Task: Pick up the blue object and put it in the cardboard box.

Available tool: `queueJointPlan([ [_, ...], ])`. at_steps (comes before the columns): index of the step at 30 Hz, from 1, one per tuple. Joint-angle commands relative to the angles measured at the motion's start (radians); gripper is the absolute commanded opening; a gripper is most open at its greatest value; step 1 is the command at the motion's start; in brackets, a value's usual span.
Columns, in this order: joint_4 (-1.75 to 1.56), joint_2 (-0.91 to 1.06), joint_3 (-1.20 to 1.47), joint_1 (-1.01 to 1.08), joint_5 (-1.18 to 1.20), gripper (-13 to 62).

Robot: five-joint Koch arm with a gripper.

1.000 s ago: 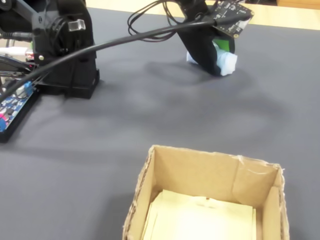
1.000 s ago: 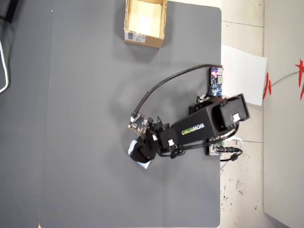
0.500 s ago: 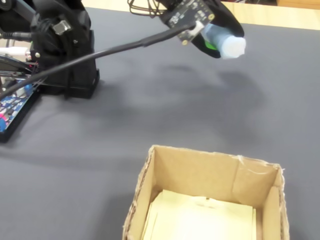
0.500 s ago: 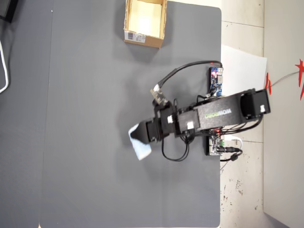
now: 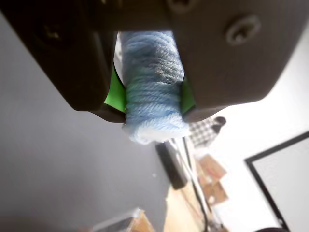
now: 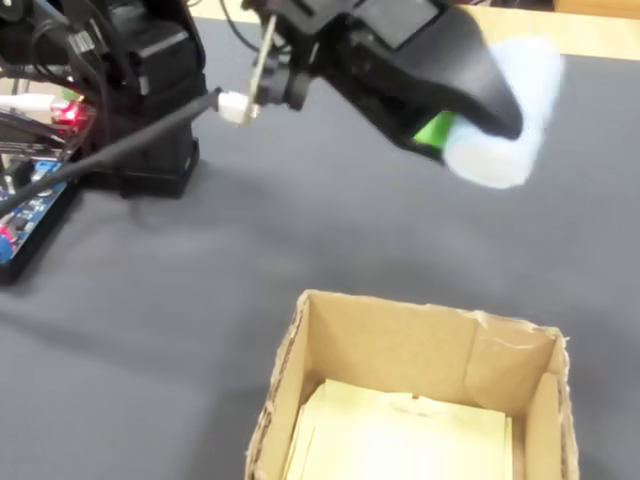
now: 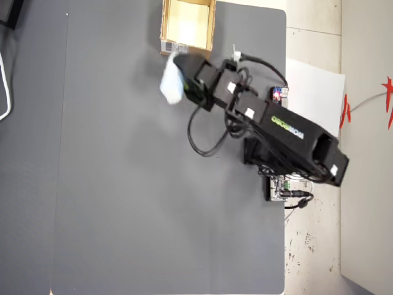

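My gripper [image 5: 153,115] is shut on the blue object [image 5: 154,82], a pale blue, yarn-textured block squeezed between the green pads [image 5: 116,94]; its end sticks out past the jaw tips. In the fixed view the blue object [image 6: 505,110] hangs in the air in the gripper [image 6: 462,138], beyond the far wall of the open cardboard box [image 6: 400,345]. From overhead, the blue object [image 7: 172,84] is held by the gripper [image 7: 183,88] just off the labelled side of the cardboard box [image 7: 163,24], not over its opening.
Pale paper [image 6: 400,440] lines the box floor. The arm's base [image 7: 270,153], cables [image 6: 120,150] and a blue circuit board [image 6: 30,205] sit at the table's edge. The dark grey table [image 7: 123,184] spreads wide on the other side.
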Motion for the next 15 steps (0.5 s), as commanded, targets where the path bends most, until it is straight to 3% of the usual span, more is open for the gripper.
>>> queueJointPlan([
  [1,-0.089,0.009,-0.072,0.003,-0.003,5.1],
  [9,-0.051,-0.238,-0.322,0.285,-0.077,5.1],
  [15,-0.032,-0.313,-0.356,0.387,-0.075,5.1],
])
